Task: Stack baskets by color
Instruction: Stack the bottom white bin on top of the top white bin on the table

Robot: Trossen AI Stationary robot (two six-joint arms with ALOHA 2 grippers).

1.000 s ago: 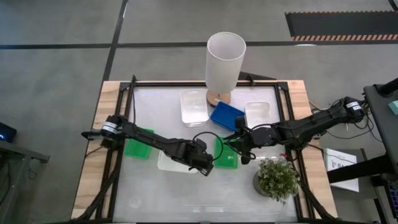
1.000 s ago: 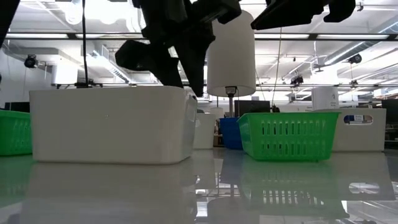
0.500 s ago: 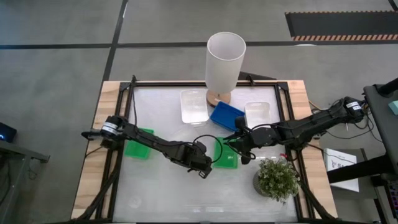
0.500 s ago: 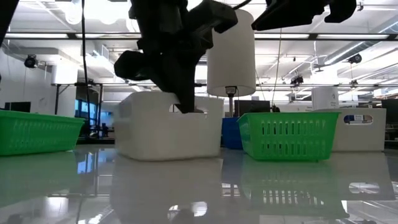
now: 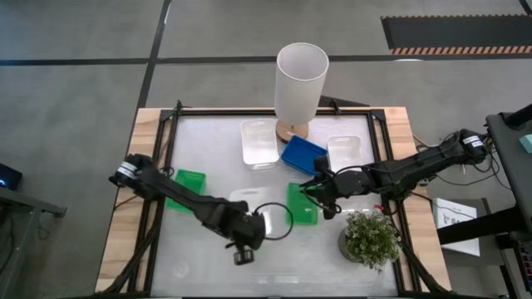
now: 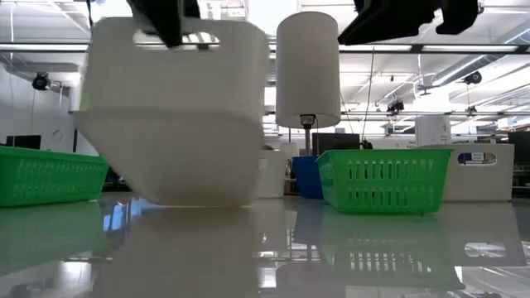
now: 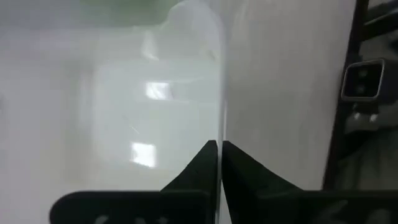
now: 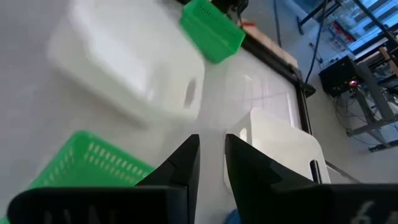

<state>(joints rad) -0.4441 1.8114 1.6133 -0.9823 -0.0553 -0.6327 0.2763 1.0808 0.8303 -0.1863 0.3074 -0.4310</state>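
Glossy white tabletop (image 5: pixel 199 266) fills the lower middle of the high view. Left of centre, the left gripper (image 7: pixel 217 152) is clamped on a lifted white basket's (image 6: pixel 178 108) wall. Centre-right, the right gripper (image 5: pixel 318 193) hovers, fingers slightly apart, over a green basket (image 5: pixel 301 203).

My left gripper (image 6: pixel 172 18) holds a white basket (image 6: pixel 174 116) by its top edge, tilted above the table (image 6: pixel 331 257). Green baskets (image 6: pixel 383 179) sit on either side.

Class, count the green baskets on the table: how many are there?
2: one green basket near the table's left edge, another right of centre by the right gripper. None seems hidden.
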